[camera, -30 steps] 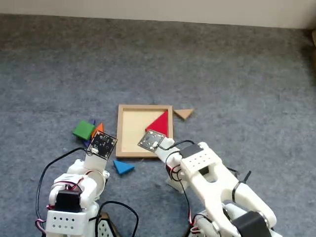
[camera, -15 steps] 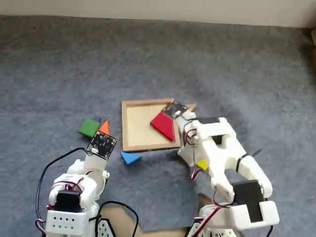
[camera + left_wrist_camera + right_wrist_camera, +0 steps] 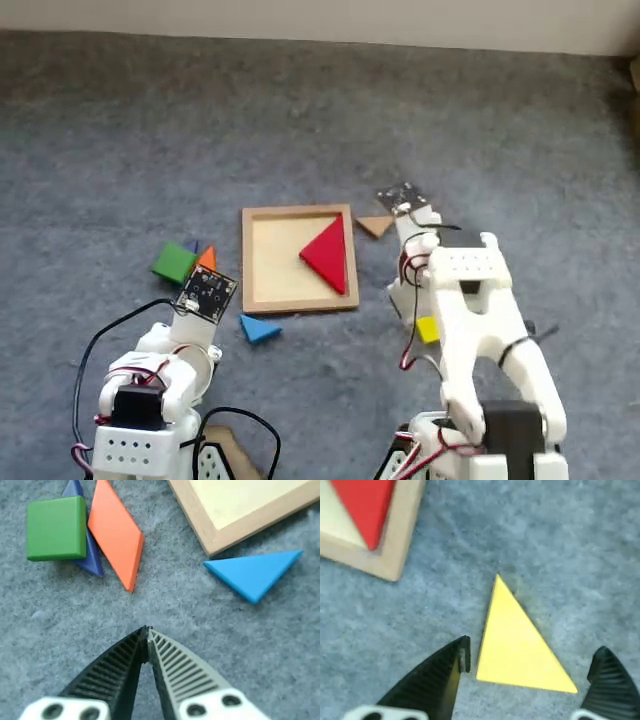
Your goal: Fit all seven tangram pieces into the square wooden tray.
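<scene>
The right claw (image 3: 534,655), which a second ago was working low over the near corner of the tray (image 3: 246,262), is now hanging off to the tray's right. It is leaving the red triangle (image 3: 331,256) lying flat inside, along the right-hand wall. The tray itself is sitting slightly skewed compared with a second back. That is looking like one piece placed and six still waiting outside. The right claw is standing released, its jaws spread to either side of the yellow triangle (image 3: 517,648), which is lying on the desk (image 3: 450,120) just beside the tray's corner; this seems to be the next pick. The tan triangle (image 3: 374,227) is resting near the tray's far right corner. The left claw (image 3: 147,635) is staying clenched on nothing, hovering over the desk near the blue triangle (image 3: 253,573), the orange parallelogram (image 3: 116,535), the green square (image 3: 56,527) and a dark blue piece (image 3: 91,562) tucked under the square. The desk is wearing a grey, carpet-like covering, and a pale strip (image 3: 300,15) is running along its far edge.
</scene>
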You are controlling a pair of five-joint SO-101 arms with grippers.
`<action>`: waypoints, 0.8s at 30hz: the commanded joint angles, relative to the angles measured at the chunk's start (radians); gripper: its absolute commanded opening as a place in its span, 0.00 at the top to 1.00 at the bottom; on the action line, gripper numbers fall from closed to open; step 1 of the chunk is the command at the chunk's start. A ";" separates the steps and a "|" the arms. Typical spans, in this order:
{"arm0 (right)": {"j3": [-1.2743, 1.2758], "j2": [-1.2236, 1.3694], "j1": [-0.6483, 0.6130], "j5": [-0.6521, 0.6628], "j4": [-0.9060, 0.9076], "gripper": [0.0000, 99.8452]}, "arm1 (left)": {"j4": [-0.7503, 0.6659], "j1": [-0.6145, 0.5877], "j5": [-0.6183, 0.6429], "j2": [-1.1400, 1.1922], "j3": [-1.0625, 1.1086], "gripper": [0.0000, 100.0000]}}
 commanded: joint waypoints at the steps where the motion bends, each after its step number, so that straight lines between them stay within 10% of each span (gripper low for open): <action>1: -0.073 -0.114 -0.013 -0.008 0.056 0.64 | 0.005 -0.004 0.008 -0.031 0.019 0.99; 17: -0.076 0.031 0.001 0.183 0.148 0.63 | 0.005 -0.004 0.008 -0.031 0.019 0.99; 24: -0.079 0.183 0.001 0.242 0.150 0.47 | 0.005 -0.004 0.008 -0.031 0.019 0.99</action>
